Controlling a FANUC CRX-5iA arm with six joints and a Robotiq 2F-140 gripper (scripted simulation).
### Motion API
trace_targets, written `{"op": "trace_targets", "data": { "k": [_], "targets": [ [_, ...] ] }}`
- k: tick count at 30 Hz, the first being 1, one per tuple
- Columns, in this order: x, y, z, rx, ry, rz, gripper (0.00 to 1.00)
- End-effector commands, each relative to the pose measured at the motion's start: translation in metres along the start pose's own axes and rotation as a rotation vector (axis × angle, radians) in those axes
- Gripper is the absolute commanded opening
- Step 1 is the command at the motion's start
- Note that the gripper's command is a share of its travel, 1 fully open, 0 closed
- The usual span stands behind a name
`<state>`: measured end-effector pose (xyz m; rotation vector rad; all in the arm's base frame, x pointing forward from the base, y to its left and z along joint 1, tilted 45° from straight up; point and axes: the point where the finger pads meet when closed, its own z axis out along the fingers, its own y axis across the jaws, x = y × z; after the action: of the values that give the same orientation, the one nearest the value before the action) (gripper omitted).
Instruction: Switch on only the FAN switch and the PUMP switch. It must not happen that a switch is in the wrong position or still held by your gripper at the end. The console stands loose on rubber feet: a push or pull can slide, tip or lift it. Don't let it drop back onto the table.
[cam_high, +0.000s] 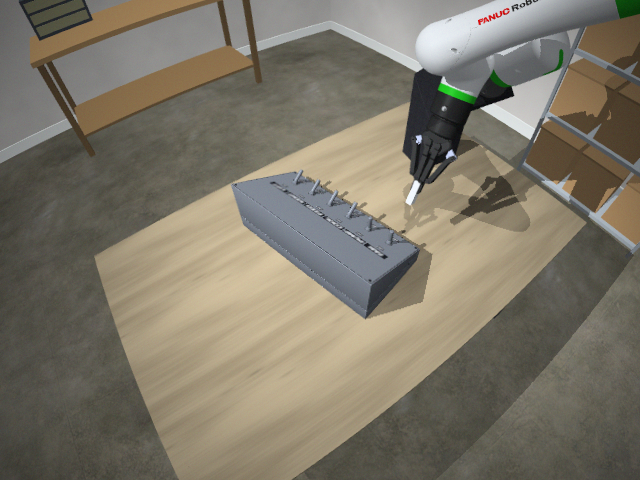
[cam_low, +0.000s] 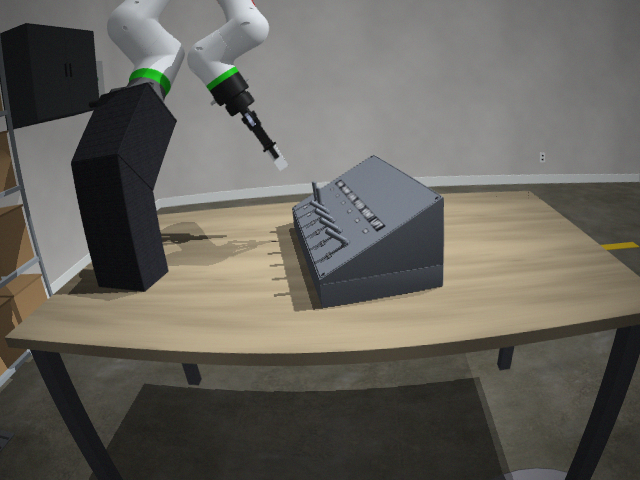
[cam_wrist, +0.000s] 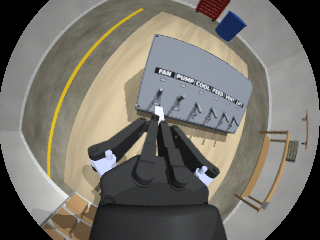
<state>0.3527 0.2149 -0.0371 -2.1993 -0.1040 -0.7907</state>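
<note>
The grey sloped console (cam_high: 325, 237) stands on the wooden table, also in the side view (cam_low: 372, 232) and the wrist view (cam_wrist: 196, 83). A row of several toggle levers runs along its lower panel. The FAN label (cam_wrist: 163, 72) and PUMP label (cam_wrist: 184, 80) mark the two levers at the end nearest me. These two levers stand more upright than the other levers (cam_low: 330, 232), which lean down the panel. My gripper (cam_high: 413, 193) (cam_low: 279, 162) (cam_wrist: 157, 112) is shut and empty. It hangs in the air above and off the console's lever side, clear of the end lever.
The black robot pedestal (cam_low: 121, 191) stands on the table beside the console's lever side. Metal racks with cardboard boxes (cam_high: 594, 129) stand past the table's edge. A wooden shelf (cam_high: 139, 62) is by the far wall.
</note>
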Motion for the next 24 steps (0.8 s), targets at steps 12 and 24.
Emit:
{"op": "trace_targets", "data": {
  "k": [12, 24],
  "targets": [
    [0.0015, -0.0006, -0.0140, 0.000, -0.002, 0.001, 1.00],
    [0.0015, -0.0006, -0.0140, 0.000, -0.002, 0.001, 1.00]
  ]
}}
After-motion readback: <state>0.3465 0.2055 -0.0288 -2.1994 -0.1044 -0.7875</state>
